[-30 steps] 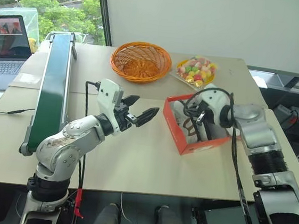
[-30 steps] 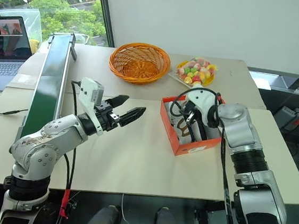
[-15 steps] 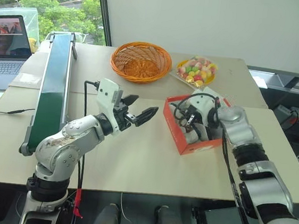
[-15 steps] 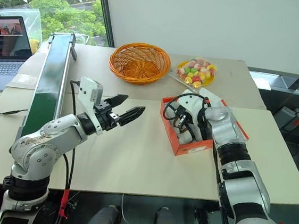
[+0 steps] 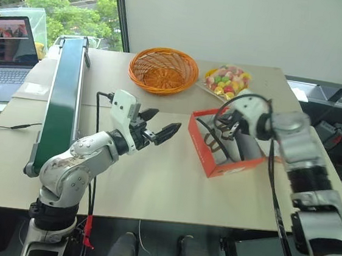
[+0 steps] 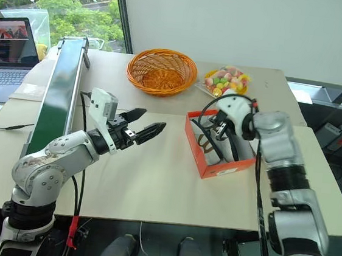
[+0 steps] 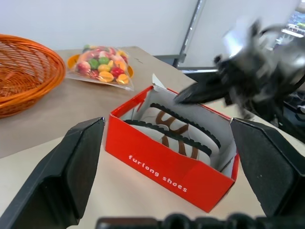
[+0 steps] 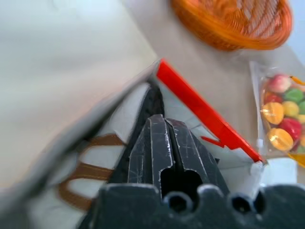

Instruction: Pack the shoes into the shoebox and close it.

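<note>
The red shoebox stands open on the table's right half, printed side toward my left gripper. Both shoes lie inside on their sides, white uppers with brown squiggles showing. My right gripper hangs shut just above the box's far part, empty, its tips pointing down over the shoes; the right wrist view shows its closed fingers over the box's inside. My left gripper is open, held level above the table a short way left of the box, nothing between its fingers. No lid is in view.
An orange wicker basket and a bag of coloured sweets sit behind the box. A long green conveyor runs along the left side, with a laptop beyond it. The table's right edge is close to the box.
My right gripper, slightly open before, is now shut, still at the box. The left arm has kept still.
</note>
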You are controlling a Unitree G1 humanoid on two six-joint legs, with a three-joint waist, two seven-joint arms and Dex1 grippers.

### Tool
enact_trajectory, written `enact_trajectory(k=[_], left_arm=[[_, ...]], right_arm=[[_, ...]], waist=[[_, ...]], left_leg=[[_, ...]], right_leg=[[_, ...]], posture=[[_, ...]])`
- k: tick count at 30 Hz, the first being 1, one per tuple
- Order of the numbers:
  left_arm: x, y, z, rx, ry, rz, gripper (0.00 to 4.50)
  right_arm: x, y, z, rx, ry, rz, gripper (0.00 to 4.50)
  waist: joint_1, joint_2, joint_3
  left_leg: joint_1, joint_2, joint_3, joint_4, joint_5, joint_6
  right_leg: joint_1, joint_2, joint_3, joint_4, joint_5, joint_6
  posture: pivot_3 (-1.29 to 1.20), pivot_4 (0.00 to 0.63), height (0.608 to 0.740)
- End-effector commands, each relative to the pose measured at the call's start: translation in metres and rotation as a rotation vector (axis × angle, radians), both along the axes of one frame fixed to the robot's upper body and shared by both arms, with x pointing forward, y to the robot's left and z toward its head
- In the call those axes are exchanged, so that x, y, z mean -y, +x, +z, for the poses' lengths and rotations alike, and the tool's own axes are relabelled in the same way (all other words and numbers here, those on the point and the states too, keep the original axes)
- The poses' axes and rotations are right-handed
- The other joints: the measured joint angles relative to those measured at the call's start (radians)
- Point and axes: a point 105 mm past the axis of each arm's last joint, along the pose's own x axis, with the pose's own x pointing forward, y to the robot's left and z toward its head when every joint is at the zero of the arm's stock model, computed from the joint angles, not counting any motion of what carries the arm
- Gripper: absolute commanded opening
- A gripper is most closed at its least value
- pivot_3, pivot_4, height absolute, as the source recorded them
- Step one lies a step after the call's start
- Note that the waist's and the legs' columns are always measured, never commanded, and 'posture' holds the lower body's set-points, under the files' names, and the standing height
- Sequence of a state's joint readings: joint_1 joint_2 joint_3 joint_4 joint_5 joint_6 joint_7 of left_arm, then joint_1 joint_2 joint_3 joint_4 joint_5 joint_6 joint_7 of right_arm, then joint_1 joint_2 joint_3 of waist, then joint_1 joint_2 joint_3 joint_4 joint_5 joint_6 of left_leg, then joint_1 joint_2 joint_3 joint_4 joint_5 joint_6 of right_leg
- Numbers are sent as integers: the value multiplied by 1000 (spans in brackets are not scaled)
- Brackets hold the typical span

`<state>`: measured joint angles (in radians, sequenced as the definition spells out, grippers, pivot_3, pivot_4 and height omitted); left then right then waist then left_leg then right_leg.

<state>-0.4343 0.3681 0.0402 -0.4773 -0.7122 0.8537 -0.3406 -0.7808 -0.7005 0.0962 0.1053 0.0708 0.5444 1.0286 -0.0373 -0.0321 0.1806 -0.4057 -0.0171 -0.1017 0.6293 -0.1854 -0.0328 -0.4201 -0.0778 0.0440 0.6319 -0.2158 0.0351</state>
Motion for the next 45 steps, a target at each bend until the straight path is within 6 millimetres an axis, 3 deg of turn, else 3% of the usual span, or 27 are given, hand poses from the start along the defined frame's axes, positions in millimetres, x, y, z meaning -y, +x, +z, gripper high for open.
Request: enact_trajectory(k=[1, 4, 6, 9, 13, 18, 23, 26, 28, 34, 38, 45], left_arm=[[6, -4, 10, 58, 32, -86, 4500], [11, -7, 10, 73, 88, -167, 4500], [15, -8, 10, 82, 114, -209, 4500], [20, -10, 13, 93, 137, -281, 4500], [27, -7, 14, 100, 171, -347, 4500], [27, -5, 15, 121, 226, -387, 4500], [23, -3, 14, 139, 290, -408, 4500], [21, -2, 19, 143, 288, -404, 4500], [20, -2, 20, 139, 276, -401, 4500], [22, -5, 19, 136, 275, -402, 4500], [21, -5, 19, 136, 272, -392, 4500], [17, -7, 19, 133, 270, -365, 4500]], right_arm=[[26, -52, 10, -104, -3, 7, 70], [71, -78, 3, -186, 15, -151, 70], [90, -90, 2, -210, 90, -252, 70], [95, -110, -12, -248, 280, -322, 70], [102, -128, -61, -282, 501, -498, 70], [114, -147, -108, -333, 509, -651, 70], [148, -135, -128, -141, 732, -868, 70], [156, -126, -128, -21, 808, -946, 70], [156, -117, -121, 52, 819, -972, 70], [122, -82, -103, 139, 762, -899, 70], [113, -59, -102, 151, 664, -904, 70], [137, -36, -96, 179, 632, -1043, 70]], waist=[[13, 0, 0], [26, 0, 0], [26, 0, 0], [20, 0, 0], [20, 0, -1], [19, 8, -1], [10, 8, -1], [9, 9, -1], [5, 9, -1], [-8, 9, -1], [-7, 9, -1], [-5, 9, -1]], left_leg=[[-1, 0, -1, 0, 0, 0], [-1, -1, -1, 2, -1, 1], [-1, -1, 0, 4, -2, 3], [0, 0, 1, 5, -2, 3], [7, 2, 0, 4, -2, 3], [9, -1, 4, 6, -2, 3], [12, 1, 5, 5, -2, 3], [13, 1, 5, 4, -2, 3], [13, 1, 5, 4, -2, 3], [13, 1, 5, 2, -2, 3], [14, 1, 5, 2, -2, 3], [14, 1, 5, 1, -2, 3]], right_leg=[[0, 0, -1, 0, 0, 0], [1, -1, -1, -1, -1, 1], [2, -1, -1, -1, -1, 1], [3, 0, 0, -1, -5, 8], [11, 2, 0, 0, -6, 9], [14, -1, 3, -2, -7, 12], [15, 0, 3, -2, -7, 11], [15, 0, 3, -2, -7, 11], [15, 0, 3, -2, -7, 11], [15, 1, 4, -2, -7, 11], [15, 1, 4, -2, -7, 11], [15, 0, 5, -2, -7, 11]], posture=[[0, 150, 740], [0, 150, 740], [0, 150, 740], [0, 150, 740], [0, 150, 740], [0, 150, 740], [0, 150, 740], [0, 150, 740], [0, 150, 740], [0, 150, 740], [0, 150, 740], [0, 150, 740]])
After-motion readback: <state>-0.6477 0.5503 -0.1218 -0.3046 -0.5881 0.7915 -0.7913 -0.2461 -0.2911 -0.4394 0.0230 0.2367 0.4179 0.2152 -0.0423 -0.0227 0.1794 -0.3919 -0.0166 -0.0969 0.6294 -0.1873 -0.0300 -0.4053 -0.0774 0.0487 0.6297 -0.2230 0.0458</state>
